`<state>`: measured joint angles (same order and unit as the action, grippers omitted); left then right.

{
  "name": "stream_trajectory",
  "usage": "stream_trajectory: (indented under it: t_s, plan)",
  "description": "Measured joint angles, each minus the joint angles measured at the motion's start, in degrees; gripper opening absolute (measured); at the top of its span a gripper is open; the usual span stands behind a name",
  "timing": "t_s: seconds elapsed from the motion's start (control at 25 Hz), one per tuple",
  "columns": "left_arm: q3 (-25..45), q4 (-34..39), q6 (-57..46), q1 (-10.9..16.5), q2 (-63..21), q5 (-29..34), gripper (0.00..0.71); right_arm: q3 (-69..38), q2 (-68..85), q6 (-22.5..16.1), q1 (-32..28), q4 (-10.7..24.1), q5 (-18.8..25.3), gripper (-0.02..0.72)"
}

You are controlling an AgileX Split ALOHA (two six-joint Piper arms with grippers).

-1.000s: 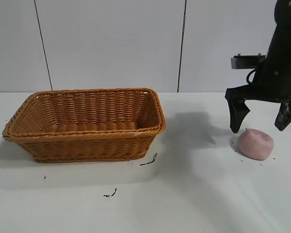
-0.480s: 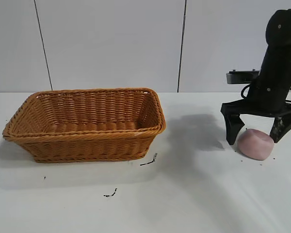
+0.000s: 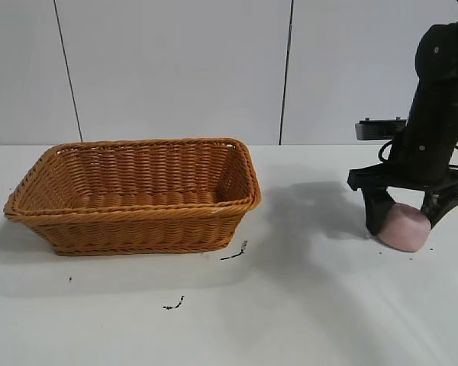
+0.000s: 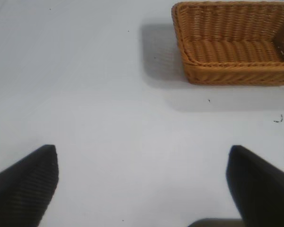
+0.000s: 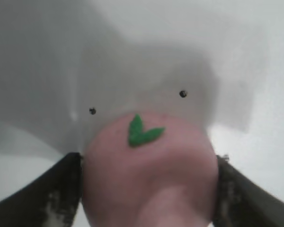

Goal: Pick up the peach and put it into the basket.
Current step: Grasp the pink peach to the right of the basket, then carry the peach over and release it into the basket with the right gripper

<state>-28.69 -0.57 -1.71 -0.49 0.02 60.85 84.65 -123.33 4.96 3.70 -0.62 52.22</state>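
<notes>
Right gripper (image 3: 407, 216) down at desk (image 3: 305, 305), jaws straddling peach (image 3: 403, 227), both fingers pressed against its sides, so grasping it. Peach sits on desk, well right of basket (image 3: 134, 194). Green leaf mark (image 5: 143, 130) on peach. Left gripper (image 4: 142, 189) parked away from basket, jaws spread wide, nothing between them.
</notes>
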Motion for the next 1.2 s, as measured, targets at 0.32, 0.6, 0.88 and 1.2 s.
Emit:
stream_trajectory:
  t_s: [0.32, 0.6, 0.88, 1.2]
  plan:
    - [0.0, 0.0, 0.0, 0.0, 0.0, 0.0, 0.693, 15.2, 7.6, 0.7, 0.0, 0.1, 12.4, -0.014]
    - [0.0, 0.0, 0.0, 0.0, 0.0, 0.0, 0.693, 29.2, 8.4, 0.1, 1.2, -0.1, 17.0, -0.014]
    - [0.0, 0.0, 0.0, 0.0, 0.0, 0.0, 0.693, 35.7, 8.1, -0.1, 10.2, -0.1, 17.2, -0.014]
    - [0.0, 0.0, 0.0, 0.0, 0.0, 0.0, 0.693, 36.9, 6.6, -0.1, 26.0, -0.7, 15.2, -0.014]
